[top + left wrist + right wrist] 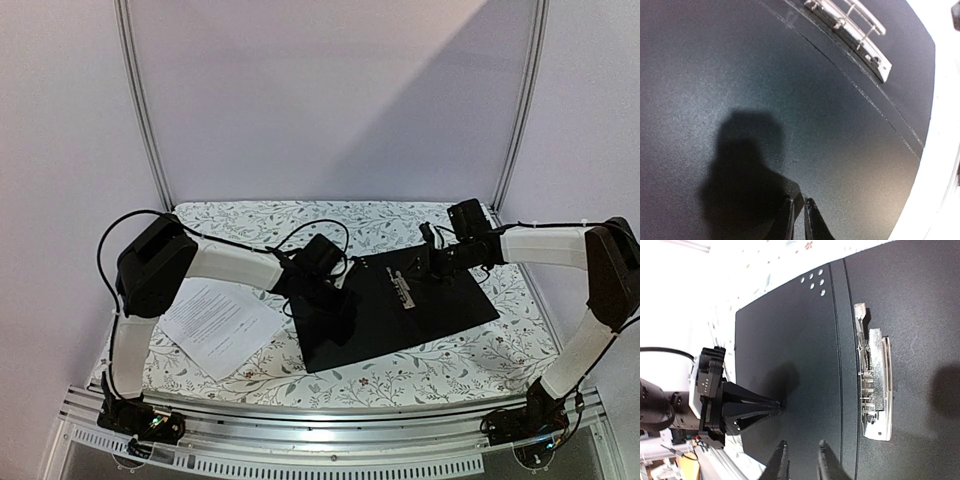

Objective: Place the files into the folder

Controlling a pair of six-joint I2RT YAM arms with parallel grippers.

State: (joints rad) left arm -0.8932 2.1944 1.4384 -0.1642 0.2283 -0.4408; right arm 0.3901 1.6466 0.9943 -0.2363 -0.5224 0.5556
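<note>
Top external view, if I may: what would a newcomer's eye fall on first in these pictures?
First, the flat black folder lying open at the middle of the floral white tablecloth, its shiny metal ring clip beside the spine. Next, the left tool at its left leaf and the right tool near the clip, both reaching in over it. Last, white printed paper sheets lie loose at the cloth's left.

My right gripper [802,450] hangs over the open folder [790,330], fingers a little apart above its black inside; the metal ring clip [875,385] lies beside the spine fold. The left gripper [780,404] touches the left leaf, tips drawn together; flowered cloth [765,265] shows past the folder's edge.
</note>
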